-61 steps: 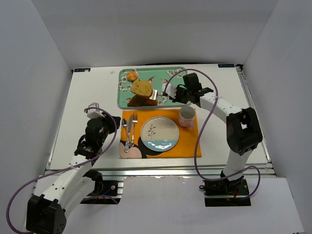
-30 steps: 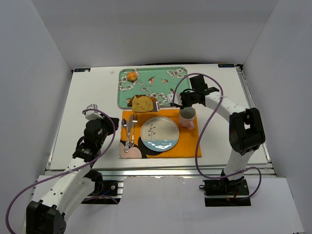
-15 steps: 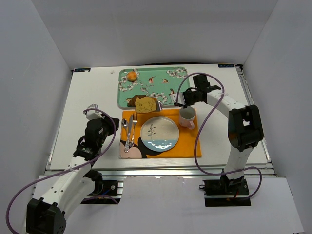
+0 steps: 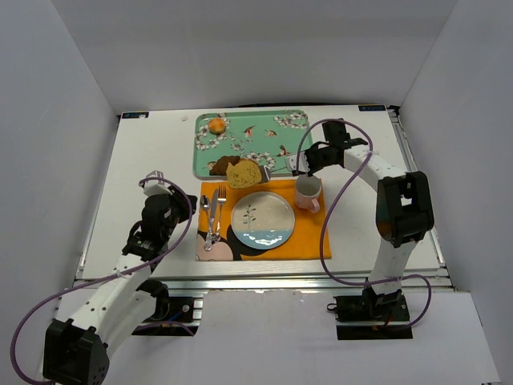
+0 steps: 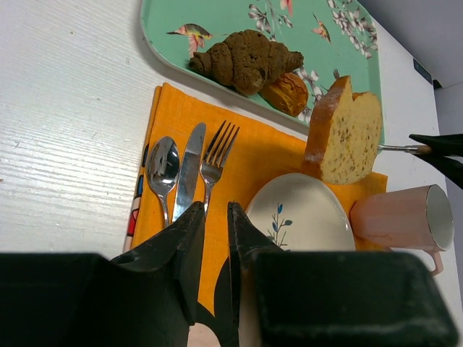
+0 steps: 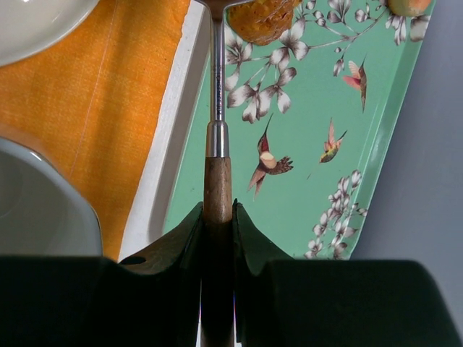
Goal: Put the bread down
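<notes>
right pincer clamped on spatula | bread on its blade, over tray edge | left pincer slightly apart, empty

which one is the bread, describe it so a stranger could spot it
At the near edge of the green floral tray, where it meets the orange placemat, beyond the plate, the bread sits on a utensil held by the right gripper. It is the pale speckled slice with brown crust, unlike the dark croissant beside it and the small orange bun.
</notes>
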Robot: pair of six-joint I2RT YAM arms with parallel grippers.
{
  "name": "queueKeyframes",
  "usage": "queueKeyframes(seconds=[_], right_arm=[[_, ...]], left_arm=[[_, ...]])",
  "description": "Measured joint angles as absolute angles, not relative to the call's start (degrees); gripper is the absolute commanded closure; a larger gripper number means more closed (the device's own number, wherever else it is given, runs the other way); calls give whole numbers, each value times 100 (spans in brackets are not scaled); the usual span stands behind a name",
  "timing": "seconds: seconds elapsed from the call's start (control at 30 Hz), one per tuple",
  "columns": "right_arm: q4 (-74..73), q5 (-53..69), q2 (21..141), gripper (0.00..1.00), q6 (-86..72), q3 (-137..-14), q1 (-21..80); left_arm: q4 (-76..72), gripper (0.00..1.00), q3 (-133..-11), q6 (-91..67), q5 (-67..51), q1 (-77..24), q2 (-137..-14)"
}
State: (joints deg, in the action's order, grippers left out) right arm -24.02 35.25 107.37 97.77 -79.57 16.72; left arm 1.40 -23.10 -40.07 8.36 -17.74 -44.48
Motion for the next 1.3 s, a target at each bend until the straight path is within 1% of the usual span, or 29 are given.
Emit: queueKeyframes(seconds=[0.23, 0.53, 0.8, 1.13, 1.3], right_arm=[[-2371, 3639, 10737, 100, 10220, -7982, 1609], [-1477, 3776, 10733, 100, 10478, -7772, 1575], [-1249, 3849, 10690, 100, 10885, -7552, 1575], [-941, 4068, 10062, 100, 11320, -6875, 1546], [-799, 4113, 9948, 100, 11355, -6663, 1540]], left_arm=[[128, 70, -2338, -4007, 834, -1774, -4485], [128, 70, -2342, -4010, 832, -1774, -4556], [128, 70, -2342, -4012, 832, -1774, -4554], [126, 70, -2342, -4059, 834, -1774, -4489], [126, 70, -2342, -4072, 834, -1774, -4472]])
